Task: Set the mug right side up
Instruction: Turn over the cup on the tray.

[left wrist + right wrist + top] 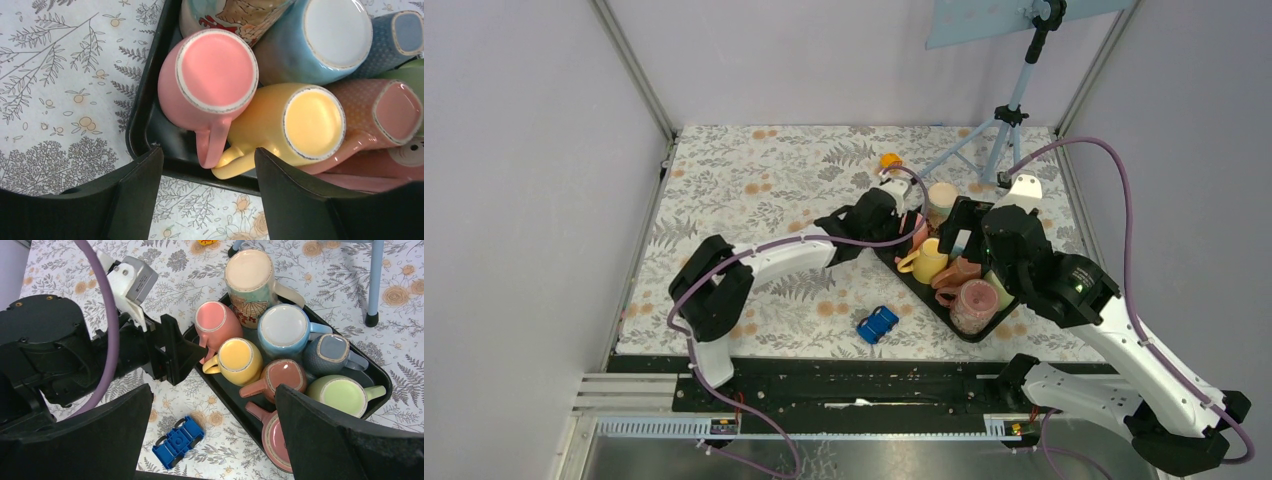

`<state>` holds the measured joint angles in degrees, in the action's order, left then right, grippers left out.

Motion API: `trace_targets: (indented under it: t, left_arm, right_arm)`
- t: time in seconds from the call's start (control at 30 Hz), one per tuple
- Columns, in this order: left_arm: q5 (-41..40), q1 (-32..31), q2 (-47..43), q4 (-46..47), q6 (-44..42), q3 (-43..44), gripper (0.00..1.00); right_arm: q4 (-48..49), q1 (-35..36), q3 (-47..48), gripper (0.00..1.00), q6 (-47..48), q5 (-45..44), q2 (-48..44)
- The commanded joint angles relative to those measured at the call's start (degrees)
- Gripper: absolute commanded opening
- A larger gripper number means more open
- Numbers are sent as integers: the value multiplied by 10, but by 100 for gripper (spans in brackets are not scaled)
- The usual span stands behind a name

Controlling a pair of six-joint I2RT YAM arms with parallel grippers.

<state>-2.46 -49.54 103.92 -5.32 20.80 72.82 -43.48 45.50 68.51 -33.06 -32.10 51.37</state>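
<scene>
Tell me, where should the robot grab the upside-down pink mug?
Probably grab the pink mug by its handle, coming from the tray edge where the left tool hovers. The mug sits bottom-up with the handle sticking out toward that edge. The yellow mug and others crowd its other sides.

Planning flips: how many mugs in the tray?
8 in the tray: cream mug, pink mug, blue mug, grey mug behind; yellow mug, brown mug, green mug midway; speckled mug nearest. Others possibly hidden.

Blue toy car (877, 324) on floral tablecloth (754, 200)
</scene>
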Motion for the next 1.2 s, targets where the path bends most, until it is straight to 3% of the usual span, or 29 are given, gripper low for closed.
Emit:
trace_targets:
  t: [0.0, 0.77, 1.0, 1.17]
  left_arm:
    - [-38, -5, 20, -2, -1, 44, 69]
    - [-50, -11, 126, -50, -15, 127, 46]
    - [-52, -10, 125, -44, -20, 127, 32]
    - [-47, -10, 110, -32, -32, 122, 16]
  right_arm:
    - [6, 5, 12, 100, 4, 3, -3]
    - [12, 4, 13, 100, 13, 4, -4]
    - [15, 4, 8, 100, 13, 8, -5]
    - [19, 5, 3, 100, 10, 15, -6]
